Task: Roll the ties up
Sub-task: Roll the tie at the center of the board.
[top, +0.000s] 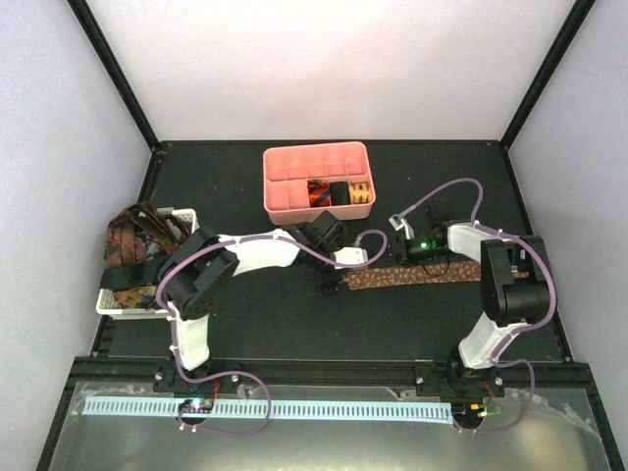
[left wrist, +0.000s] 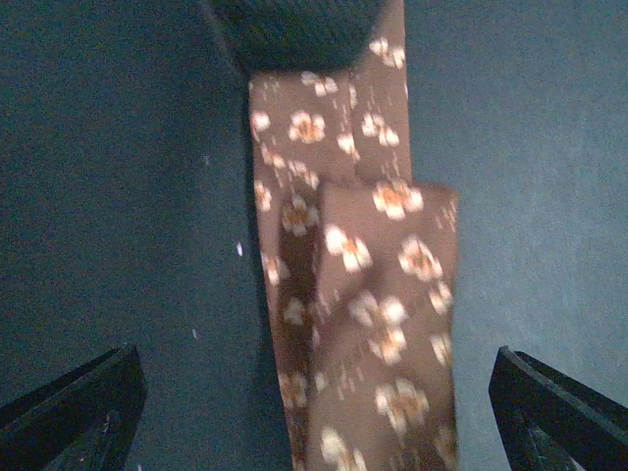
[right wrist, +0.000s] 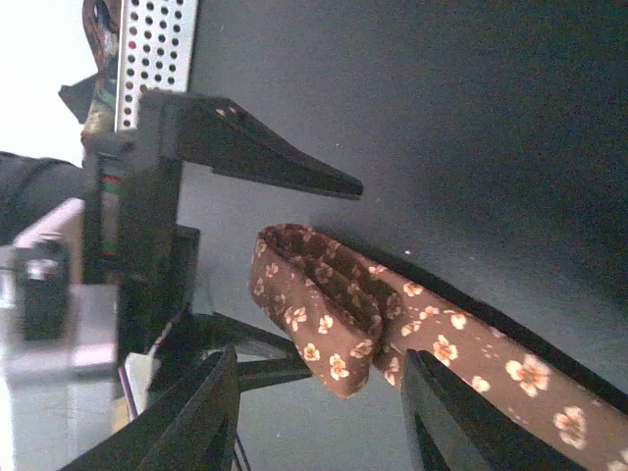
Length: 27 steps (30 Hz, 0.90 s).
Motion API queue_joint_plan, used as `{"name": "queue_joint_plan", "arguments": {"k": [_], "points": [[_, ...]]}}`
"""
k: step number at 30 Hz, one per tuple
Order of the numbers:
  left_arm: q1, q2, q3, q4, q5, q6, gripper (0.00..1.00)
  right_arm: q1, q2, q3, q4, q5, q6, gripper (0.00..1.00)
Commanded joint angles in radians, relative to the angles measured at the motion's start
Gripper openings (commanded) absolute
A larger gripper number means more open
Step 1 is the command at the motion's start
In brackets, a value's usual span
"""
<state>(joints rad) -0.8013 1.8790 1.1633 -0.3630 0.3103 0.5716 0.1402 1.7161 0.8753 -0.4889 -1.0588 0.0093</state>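
A brown tie (top: 417,276) with a small flower print lies flat on the black mat, running left to right. Its left end is folded back on itself into a short loop (right wrist: 324,304). My left gripper (top: 334,283) is open and low at that folded end, its fingers on either side of the tie (left wrist: 363,294). My right gripper (top: 392,261) is open and empty just right of the fold, with the loop between its fingertips (right wrist: 216,412). The left gripper's black fingers (right wrist: 265,162) show beyond the loop. Rolled red-orange (top: 317,193), black (top: 340,191) and gold (top: 362,192) ties sit in a pink tray.
The pink compartmented tray (top: 294,167) stands at the back centre of the mat. A white slotted basket (top: 184,218) at the left edge holds a heap of loose ties (top: 135,238). Black frame posts rise at the back corners.
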Motion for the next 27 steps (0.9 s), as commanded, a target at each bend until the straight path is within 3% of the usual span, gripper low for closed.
{"name": "queue_joint_plan", "arguments": {"k": [1, 8, 12, 15, 17, 21, 23, 26, 27], "points": [[-0.026, 0.079, 0.053, 0.057, 0.063, -0.038, 0.99, -0.038, -0.028, -0.021, 0.025, -0.016, 0.014, 0.50], [-0.042, 0.140, 0.076, 0.067, 0.052, -0.061, 0.96, -0.052, -0.035, -0.027, 0.029, -0.019, 0.015, 0.52], [-0.044, 0.142, 0.058, 0.054, 0.059, -0.046, 0.77, -0.051, -0.032, -0.029, 0.029, -0.015, 0.010, 0.51], [-0.044, 0.123, 0.032, 0.052, 0.069, -0.020, 0.55, -0.052, -0.030, -0.034, 0.030, -0.013, 0.009, 0.50], [-0.044, 0.112, 0.017, 0.056, 0.067, -0.014, 0.47, -0.052, -0.024, -0.035, 0.029, -0.015, 0.008, 0.50], [-0.043, 0.093, -0.001, 0.072, 0.064, -0.020, 0.41, -0.049, -0.006, -0.043, 0.033, -0.011, 0.006, 0.47], [-0.038, 0.064, -0.020, 0.100, 0.080, -0.036, 0.47, -0.049, 0.002, -0.050, 0.036, -0.007, 0.006, 0.45], [-0.018, 0.003, -0.061, 0.158, 0.106, -0.093, 0.81, -0.037, 0.011, -0.054, 0.037, -0.009, 0.003, 0.45], [-0.004, -0.028, -0.102, 0.195, 0.117, -0.115, 0.86, -0.024, 0.009, -0.056, 0.042, -0.008, 0.006, 0.45]]}}
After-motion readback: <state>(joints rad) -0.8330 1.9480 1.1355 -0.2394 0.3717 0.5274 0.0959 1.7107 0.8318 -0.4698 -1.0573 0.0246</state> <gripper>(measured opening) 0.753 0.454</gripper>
